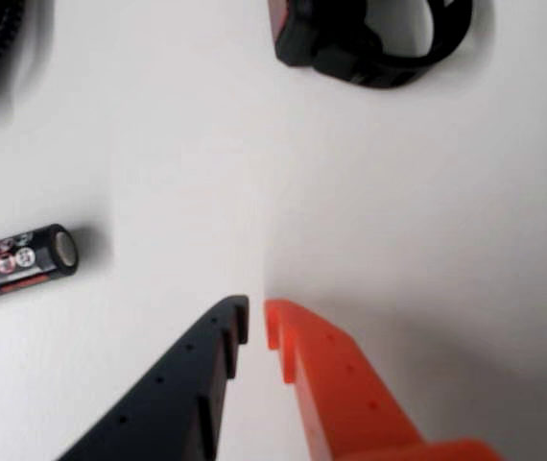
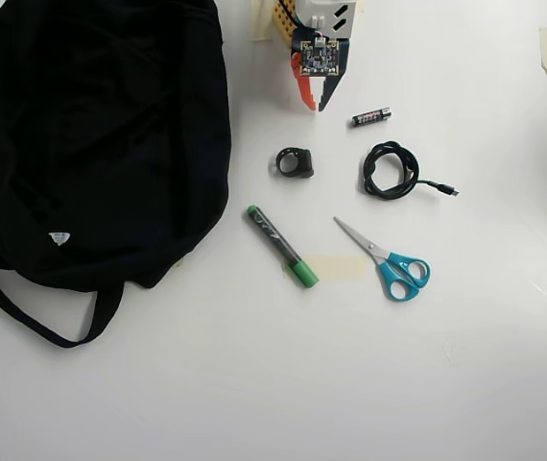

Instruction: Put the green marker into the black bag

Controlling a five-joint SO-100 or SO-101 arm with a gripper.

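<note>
End effector (image 2: 316,106) at the far edge of the surface (image 2: 465,384), tips pointing down toward the centre in the overhead view. Orange and black fingers drawn nearly together in the wrist view (image 1: 256,325), only a narrow slit between tips; nothing gripped. Green marker (image 2: 282,246) lying flat near the centre of the surface, diagonal, green cap toward the near edge, cap end over a strip of tan tape (image 2: 343,268). Well apart from the end effector. Black bag (image 2: 101,134) filling the far left corner, strap trailing toward the near edge; marker just beside its right flank, not touching. Battery (image 2: 371,116) just right of the fingers. Small black ring-shaped item (image 2: 296,161) between end effector and marker. Coiled cable (image 2: 391,170) and blue-handled scissors (image 2: 389,261) to the right.
</note>
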